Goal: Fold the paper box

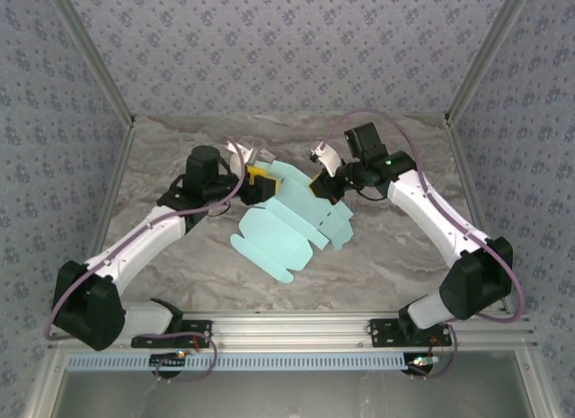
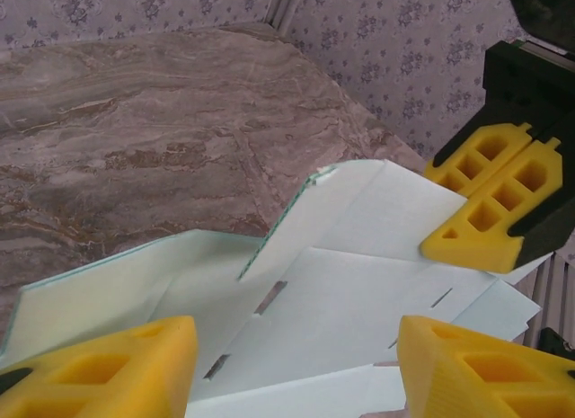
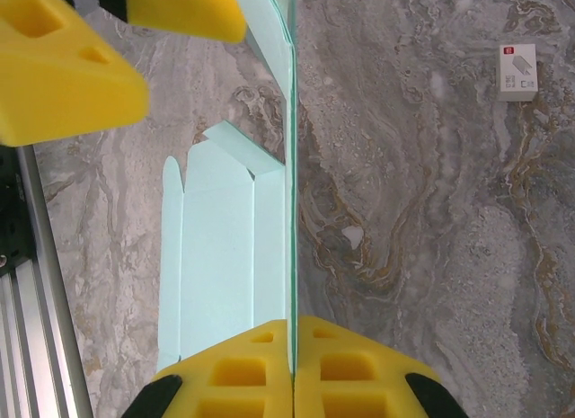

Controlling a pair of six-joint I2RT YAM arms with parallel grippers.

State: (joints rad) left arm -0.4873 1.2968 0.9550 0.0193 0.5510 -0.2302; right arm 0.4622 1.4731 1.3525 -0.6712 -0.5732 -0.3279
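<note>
- The paper box (image 1: 286,227) is seen in the top view as an unfolded pale blue sheet at mid-table, between the two grippers; its near flaps are spread on the marbled table (image 1: 404,256); its far edge is reached by both grippers.
- The right gripper (image 1: 320,186) is placed at the far right portion of the sheet; in the right wrist view its yellow fingers (image 3: 355,369) are pressed together on a panel of the paper box (image 3: 220,256); that panel is seen edge-on, raised upright off the table (image 3: 422,211), while the rest of the sheet is laid flat to its left.
- The left gripper (image 1: 258,182) is placed at the far left portion of the sheet; in the left wrist view its fingers (image 2: 99,369) are spread wide apart; the paper box (image 2: 359,292) is seen between and beyond them; nothing is clamped by them.
- In the left wrist view the right gripper (image 2: 454,207) is seen pinched on the right edge of a tilted panel; short slits are visible in the panel below it.
- A small white tag (image 3: 517,72) is laid on the table, near the far left corner of the sheet.
</note>
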